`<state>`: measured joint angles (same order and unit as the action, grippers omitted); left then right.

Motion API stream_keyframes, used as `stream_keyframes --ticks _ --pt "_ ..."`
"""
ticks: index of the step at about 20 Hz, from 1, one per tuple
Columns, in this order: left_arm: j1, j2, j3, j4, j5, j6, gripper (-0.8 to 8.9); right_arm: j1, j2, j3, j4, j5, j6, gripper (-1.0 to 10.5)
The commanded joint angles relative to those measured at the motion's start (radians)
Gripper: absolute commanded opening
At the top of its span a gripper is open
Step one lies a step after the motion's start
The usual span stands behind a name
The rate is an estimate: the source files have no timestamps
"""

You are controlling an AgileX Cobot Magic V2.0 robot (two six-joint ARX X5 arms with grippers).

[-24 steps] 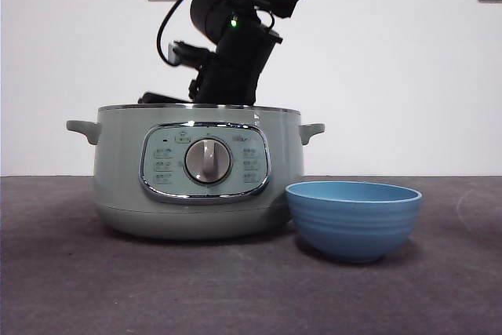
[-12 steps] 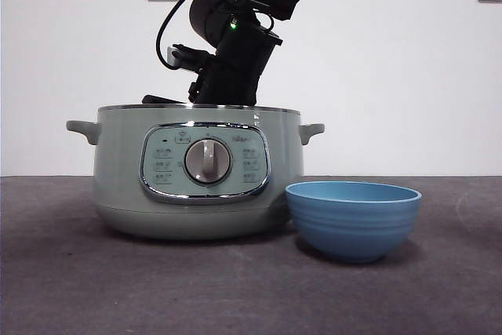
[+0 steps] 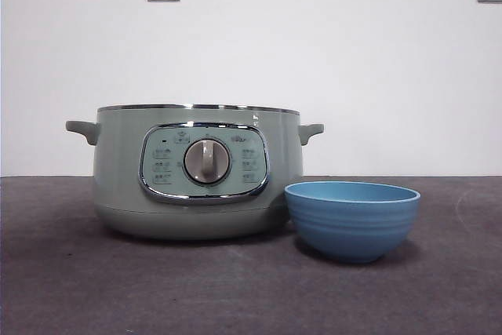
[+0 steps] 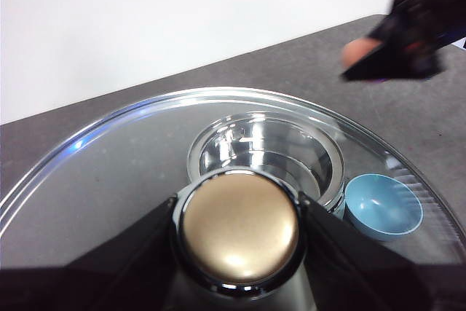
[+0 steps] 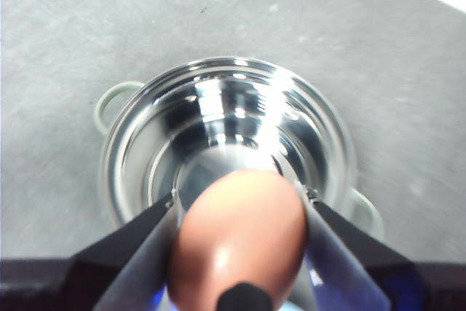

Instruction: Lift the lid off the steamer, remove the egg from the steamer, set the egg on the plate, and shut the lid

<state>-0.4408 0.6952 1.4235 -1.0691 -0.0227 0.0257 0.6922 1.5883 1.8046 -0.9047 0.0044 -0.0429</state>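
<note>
Grey bench point(image 3: 78, 288) below, my right pincer point(image 5: 240, 253) gripping the egg point(image 5: 240, 234) above the open steamer point(image 5: 229, 143), my left pincer point(image 4: 239, 231) clamping the lid point(image 4: 109, 180) by its knob.

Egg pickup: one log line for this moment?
left hand: holds lid by knob, aloft | right hand: grips egg above open steamer | bowl: empty

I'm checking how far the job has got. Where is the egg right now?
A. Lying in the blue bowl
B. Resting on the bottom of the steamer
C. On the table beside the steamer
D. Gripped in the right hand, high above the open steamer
D: the right wrist view shows the egg clamped in the right hand above the open, bare steamer, while the plate shows no egg.
</note>
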Motion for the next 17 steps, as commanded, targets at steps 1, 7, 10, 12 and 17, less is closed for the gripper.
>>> stream_keyframes --ticks 1,7,10,12,17 --pt "-0.003 -0.011 0.018 0.055 0.005 0.004 -0.09 -0.033 -0.059 -0.006 -0.054 0.005 -0.019 -0.1" --pt "-0.003 -0.011 0.018 0.051 0.032 0.004 -0.09 -0.133 -0.216 -0.196 -0.092 -0.005 -0.018 -0.1" --pt "-0.003 -0.011 0.018 0.051 0.033 0.004 -0.09 -0.173 -0.285 -0.378 -0.015 -0.035 -0.015 -0.1" --pt "-0.003 -0.011 0.018 0.051 0.033 0.004 -0.09 -0.190 -0.299 -0.491 0.057 -0.100 -0.003 -0.1" --pt "-0.003 -0.011 0.018 0.046 0.033 0.004 -0.09 -0.192 -0.282 -0.753 0.316 -0.146 0.042 -0.1"
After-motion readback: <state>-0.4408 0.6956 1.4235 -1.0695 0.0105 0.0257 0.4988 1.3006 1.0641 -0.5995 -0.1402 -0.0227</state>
